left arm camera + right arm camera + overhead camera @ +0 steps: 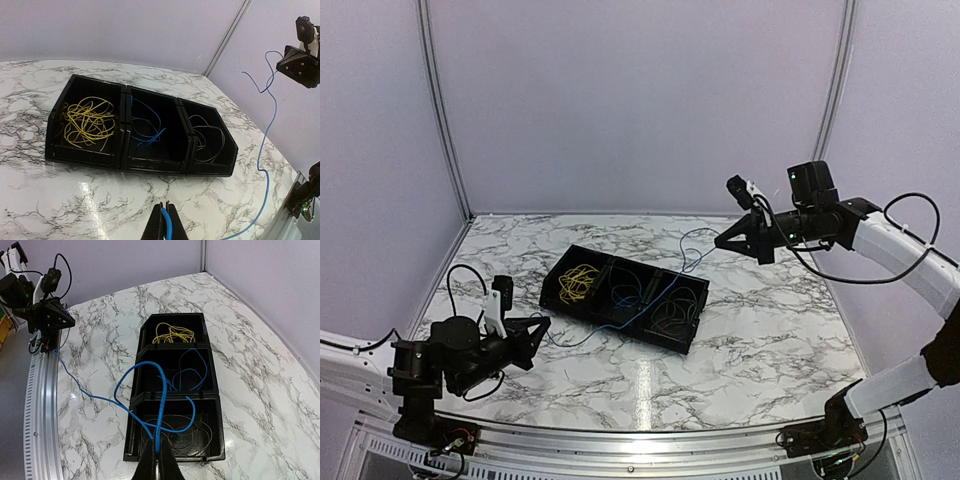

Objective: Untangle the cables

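One long blue cable (578, 341) stretches between both grippers, across the black three-compartment tray (552, 283). My left gripper (542, 325) is raised, left of the tray, and shut on one end (166, 220). My right gripper (720, 241) is raised beyond the tray's right end and shut on the other end (163, 393), which loops in front of it. In the tray, a yellow cable tangle (87, 122) fills the left compartment, blue cables (145, 127) the middle one, and thin dark wires (207, 137) the right one.
The tray lies slanted in the middle of the marble table (760, 330). Pale walls enclose the back and both sides. A metal rail (650, 440) runs along the near edge by the arm bases.
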Available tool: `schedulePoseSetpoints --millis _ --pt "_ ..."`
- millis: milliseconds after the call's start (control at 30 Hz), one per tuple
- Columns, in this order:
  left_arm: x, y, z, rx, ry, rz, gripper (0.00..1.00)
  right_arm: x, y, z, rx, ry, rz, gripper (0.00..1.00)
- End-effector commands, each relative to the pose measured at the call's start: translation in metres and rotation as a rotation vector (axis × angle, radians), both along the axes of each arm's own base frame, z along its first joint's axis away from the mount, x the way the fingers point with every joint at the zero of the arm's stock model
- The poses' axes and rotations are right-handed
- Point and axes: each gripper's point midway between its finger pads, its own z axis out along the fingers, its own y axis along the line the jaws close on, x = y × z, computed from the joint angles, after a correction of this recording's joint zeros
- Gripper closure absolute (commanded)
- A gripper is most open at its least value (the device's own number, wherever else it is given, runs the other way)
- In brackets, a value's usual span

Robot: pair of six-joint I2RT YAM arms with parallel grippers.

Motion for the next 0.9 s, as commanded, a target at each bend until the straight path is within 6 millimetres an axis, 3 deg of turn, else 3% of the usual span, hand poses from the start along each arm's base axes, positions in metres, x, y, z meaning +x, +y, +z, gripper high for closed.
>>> schedulePoseSetpoints --millis 0,200,467,800,867 --pt "0.008 0.022 0.017 0.049 -0.049 0.097 1.00 0.016 -0.013 -0.001 -0.026 -0.037 -0.101 1.00" --pt "0.014 0.068 0.025 0.095 -0.057 0.260 1.00 0.037 -0.042 0.007 0.011 -0.033 -0.243 1.00" --pt "0.013 0.079 0.033 0.076 -0.068 0.280 1.00 0.041 -0.043 -0.001 0.020 -0.001 -0.261 1.00" --pt "0.020 0.096 0.097 0.172 -0.196 0.359 1.00 0.056 -0.038 -0.005 -0.002 0.039 -0.253 1.00" --pt "0.018 0.091 0.106 0.172 -0.210 0.322 1.00 0.056 -0.027 -0.009 -0.012 0.043 -0.220 1.00"
